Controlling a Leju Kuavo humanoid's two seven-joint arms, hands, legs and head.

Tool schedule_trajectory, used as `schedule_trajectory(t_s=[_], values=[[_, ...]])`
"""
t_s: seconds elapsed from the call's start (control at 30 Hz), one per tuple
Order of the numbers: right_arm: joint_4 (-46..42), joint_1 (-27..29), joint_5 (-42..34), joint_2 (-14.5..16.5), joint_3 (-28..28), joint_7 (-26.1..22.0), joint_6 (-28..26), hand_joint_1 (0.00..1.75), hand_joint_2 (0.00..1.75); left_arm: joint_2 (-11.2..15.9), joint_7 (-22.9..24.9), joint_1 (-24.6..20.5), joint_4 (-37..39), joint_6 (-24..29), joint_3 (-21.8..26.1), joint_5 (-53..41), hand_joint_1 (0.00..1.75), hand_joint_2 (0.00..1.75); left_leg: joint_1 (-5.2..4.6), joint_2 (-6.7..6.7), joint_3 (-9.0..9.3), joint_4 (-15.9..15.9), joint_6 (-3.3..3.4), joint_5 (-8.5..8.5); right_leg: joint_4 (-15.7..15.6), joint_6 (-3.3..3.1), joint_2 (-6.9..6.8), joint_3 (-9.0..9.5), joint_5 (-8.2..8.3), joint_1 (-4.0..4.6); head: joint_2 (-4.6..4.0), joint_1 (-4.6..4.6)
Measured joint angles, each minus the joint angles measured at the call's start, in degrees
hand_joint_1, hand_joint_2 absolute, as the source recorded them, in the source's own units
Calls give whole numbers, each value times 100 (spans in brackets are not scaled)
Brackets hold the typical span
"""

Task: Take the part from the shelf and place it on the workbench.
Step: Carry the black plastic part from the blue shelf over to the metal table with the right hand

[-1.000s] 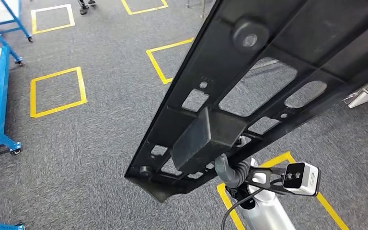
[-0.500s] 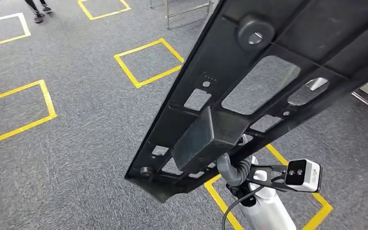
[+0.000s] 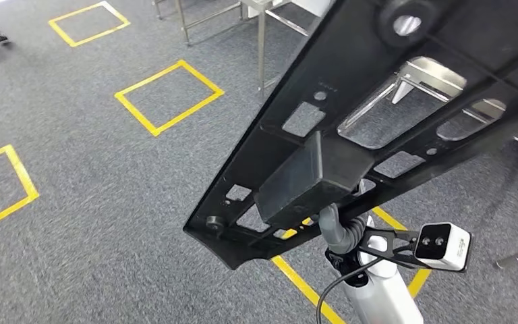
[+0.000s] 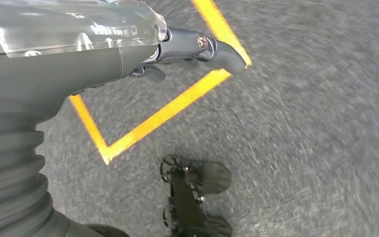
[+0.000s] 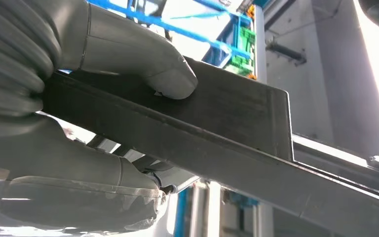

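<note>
Where surfaces show, no legible writing. Right hand (image 5: pixel 79 98) gripping black plastic part (image 3: pixel 391 115), thumb pressed on its boxed section; carried aloft over grey carpet (image 3: pixel 108 216). Left hand (image 4: pixel 128 54) holding nothing, fingers extended.

Long black perforated plastic part (image 3: pixel 378 121) tilts above the carpet.

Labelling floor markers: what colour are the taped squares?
Yellow floor squares, clearest in head view.
</note>
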Motion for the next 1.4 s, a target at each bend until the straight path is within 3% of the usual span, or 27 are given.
schedule_trajectory(t_s=[0.07,0.1,0.13,0.17,0.2,0.27,0.33,0.4,0.47,0.53,0.6,0.63,0.67,0.73,0.8,0.83,0.93,1.0,1.07,1.1,1.13,1.17,1.2,1.27,1.3,1.33,1.4], values=[[-31,48,21,-2,-8,1,2,175,175,67,-68,21,0,17,13,44,0,175,9,-178,-388,792,-33,-345,6,-36,138,0,-2,4,0,0],[-45,90,30,-4,-19,1,7,175,175,115,-99,28,0,35,31,76,0,175,11,-200,-546,1077,-48,-410,14,-39,217,1,-6,5,0,0],[-59,131,34,-7,-36,2,15,175,175,164,-120,29,0,51,55,112,0,175,14,-208,-614,1161,-58,-361,26,-36,297,4,-12,4,0,0],[-74,167,34,-9,-59,2,26,175,175,218,-137,25,-1,62,84,155,0,175,20,-219,-572,1006,-61,-197,41,-27,377,10,-20,0,0,-1],[-89,198,34,-12,-84,2,42,175,175,273,-151,21,-3,68,117,203,0,175,30,-261,-431,649,-60,39,60,-11,457,18,-34,-7,0,-1],[-114,249,38,-17,-130,1,94,175,175,370,-171,20,-11,71,199,315,0,175,55,-481,-110,-102,-35,354,114,38,604,8,-67,-8,0,1],[-139,313,54,-21,-165,2,138,175,175,425,-179,19,-21,74,291,405,0,175,55,-613,21,-397,14,388,143,103,722,-34,-72,-14,0,1],[-166,386,77,-28,-199,3,160,175,175,447,-180,4,-27,81,361,446,0,175,53,-523,37,-429,83,398,131,176,813,-58,-57,-28,0,-1],[-191,425,95,-37,-233,2,175,175,175,454,-178,-13,-28,91,402,464,0,175,69,-403,61,-475,170,424,294,228,624,-138,-173,-13,0,0],[-207,441,110,-42,-251,2,185,175,175,451,-160,-2,-28,98,426,474,0,175,57,-271,74,-500,225,429,911,263,272,-440,-507,-7,0,1],[-208,480,117,-45,-258,2,190,175,175,446,-142,24,-28,100,448,480,0,175,34,-129,74,-498,240,416,1665,292,127,-828,-792,-22,0,1],[-207,505,117,-47,-262,2,193,175,175,441,-143,28,-28,97,460,482,0,175,29,-57,78,-497,240,406,1813,298,105,-911,-790,-27,0,1],[-207,524,117,-49,-265,2,198,175,175,435,-147,26,-28,91,473,483,0,175,28,10,88,-496,235,395,1713,298,86,-866,-674,-28,0,1],[-207,540,110,-49,-269,2,213,175,175,413,-155,17,-28,77,494,479,0,175,25,125,133,-496,207,365,914,267,-58,-452,-282,-16,0,2],[-207,543,97,-49,-274,2,228,175,175,388,-156,13,-28,70,504,471,0,175,2,218,177,-496,154,327,243,200,-236,-100,-71,27,0,1],[-207,547,92,-49,-277,1,237,175,175,379,-154,13,-28,68,507,467,0,175,-10,263,193,-499,122,312,120,166,-266,-42,-58,49,0,1],[-207,565,89,-48,-284,1,293,175,175,361,-149,-4,-28,61,513,449,0,175,-9,360,245,-499,21,263,84,73,-89,-47,-48,50,0,1],[-207,558,91,-40,-285,2,322,175,175,352,-150,-15,-28,53,513,415,0,175,14,141,131,-179,-30,38,39,9,21,-15,-22,10,0,0],[-200,555,92,-28,-284,2,329,175,175,349,-148,5,-28,49,513,387,0,175,27,-136,-235,599,-56,-354,30,-28,140,-6,-18,2,0,-1],[-195,562,93,-23,-283,2,330,175,175,349,-146,21,-28,49,513,382,0,175,26,-186,-431,981,-63,-489,33,-35,213,-6,-20,8,0,-1],[-190,568,94,-21,-283,2,331,175,175,348,-145,33,-28,49,513,380,0,175,25,-204,-561,1201,-64,-518,37,-36,288,-3,-22,14,0,-1],[-186,573,95,-21,-283,2,332,175,175,345,-143,41,-28,49,513,378,0,175,25,-212,-581,1181,-56,-418,44,-34,367,3,-24,18,0,-1],[-185,575,95,-20,-283,2,331,175,175,344,-142,41,-28,49,513,376,0,175,25,-235,-486,918,-41,-210,52,-30,445,14,-29,21,0,-1],[-183,573,95,-16,-284,2,331,175,175,345,-142,39,-28,46,513,372,0,175,30,-458,-136,67,12,232,75,-3,588,27,-47,24,0,-1],[-182,569,95,-14,-284,3,328,175,175,346,-143,39,-28,40,513,369,0,175,32,-577,-2,-247,37,345,89,20,652,14,-51,20,0,-1],[-180,567,94,-13,-284,3,326,175,175,346,-145,39,-27,34,513,362,0,175,27,-669,69,-420,62,380,98,52,715,-7,-50,10,0,-1],[-177,565,91,-12,-284,3,316,175,175,346,-148,27,-27,25,513,335,0,175,12,-631,94,-477,109,370,92,130,841,-49,-26,-15,0,-1]])
